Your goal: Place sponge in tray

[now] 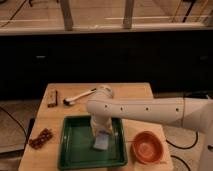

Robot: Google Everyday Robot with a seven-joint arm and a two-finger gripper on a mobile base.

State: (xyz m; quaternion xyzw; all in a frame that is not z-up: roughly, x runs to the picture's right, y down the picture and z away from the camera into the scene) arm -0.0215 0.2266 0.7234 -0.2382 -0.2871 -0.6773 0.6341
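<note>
On the wooden table (130, 90) we see a round orange bowl (147, 146) near the front right corner and a brown lumpy cluster (40, 138) at the front left edge. Toward the back left lie a small brown bar (52, 98) and, just beside it, a white-handled utensil (80, 96) with a dark head, whose kind we cannot tell

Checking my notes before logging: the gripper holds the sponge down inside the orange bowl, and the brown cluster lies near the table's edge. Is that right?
Not the bowl. The camera view shows the gripper holding the sponge down inside the green tray; the orange bowl stands beside the tray. The brown cluster does lie near the table's edge.
</note>
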